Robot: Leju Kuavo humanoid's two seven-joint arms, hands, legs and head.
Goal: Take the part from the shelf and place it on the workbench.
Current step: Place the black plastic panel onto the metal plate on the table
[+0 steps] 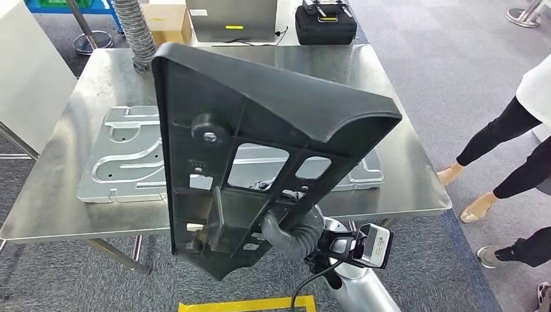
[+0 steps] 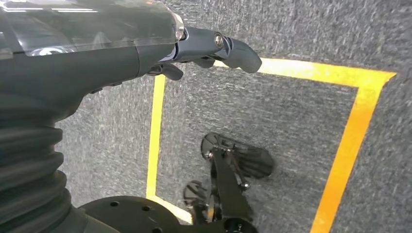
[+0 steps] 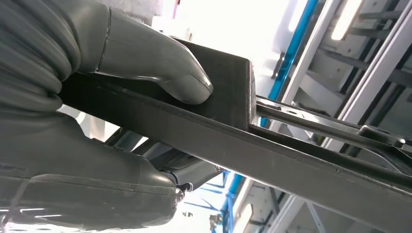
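Note:
A large black plastic part (image 1: 260, 143), ribbed with cut-out windows, is held upright and tilted in front of me, above the near edge of the steel workbench (image 1: 71, 188). My right hand (image 1: 292, 231) grips its lower end from behind; up close the grey thumb (image 3: 160, 63) presses on the part's flat black rib (image 3: 272, 160). My left hand (image 2: 204, 48) hangs over the grey carpet with nothing in it, fingers loosely extended.
A silver stamped metal panel (image 1: 123, 156) lies on the workbench behind the part. A black case (image 1: 325, 23) and grey box sit at the far edge. A person's legs (image 1: 500, 149) stand at the right. Yellow floor tape (image 2: 350, 141) marks the carpet.

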